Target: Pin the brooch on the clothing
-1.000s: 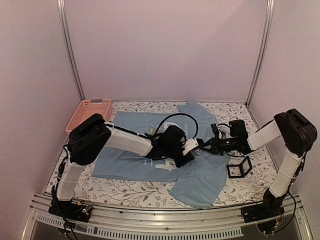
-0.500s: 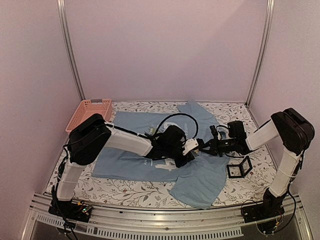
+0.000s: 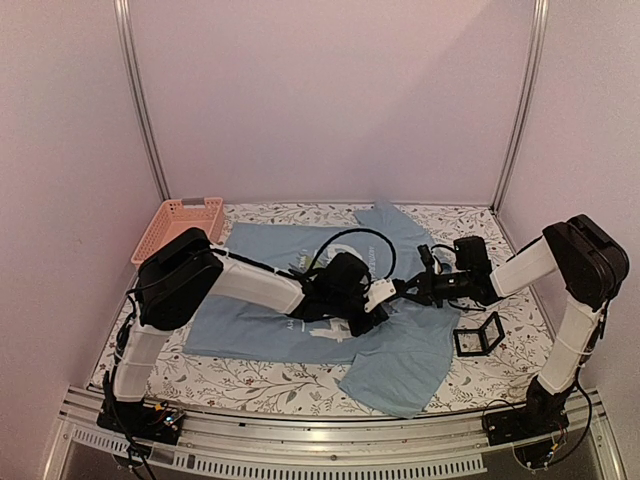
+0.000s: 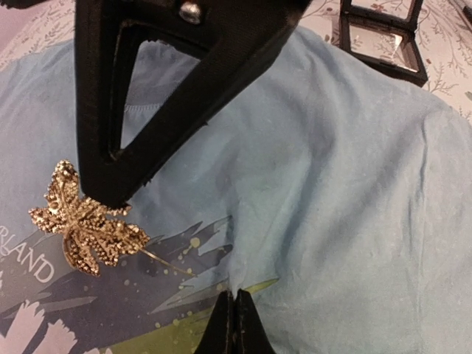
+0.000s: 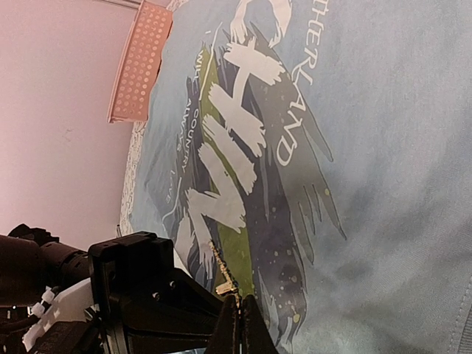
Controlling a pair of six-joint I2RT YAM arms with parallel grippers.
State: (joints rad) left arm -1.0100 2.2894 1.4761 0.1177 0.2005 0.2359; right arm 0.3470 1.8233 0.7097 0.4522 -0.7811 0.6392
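Observation:
The light blue T-shirt [image 3: 250,270] lies flat on the table, print side up. My left gripper [image 4: 234,313] is shut on a small raised fold of its fabric at the edge of the grey and yellow-green print [image 4: 147,310]. My right gripper [image 5: 240,317] is shut on the gold glittery brooch [image 4: 85,221], which hangs leaf-shaped from its tip [image 4: 110,190] just above the shirt [image 4: 354,184]. The brooch's thin pin points toward the pinched fold. In the right wrist view the brooch [image 5: 225,274] shows edge-on. In the top view both grippers [image 3: 375,298] [image 3: 402,291] meet over the shirt's chest.
A small black open-frame box [image 3: 478,335] stands on the floral tablecloth right of the shirt; it also shows in the left wrist view [image 4: 383,37]. A pink plastic basket [image 3: 180,225] sits at the far left corner. The left arm's black body [image 5: 147,295] lies close beside the right fingertips.
My right gripper has shifted slightly left and away, closer to the left gripper. The left arm has stayed put with the fabric held.

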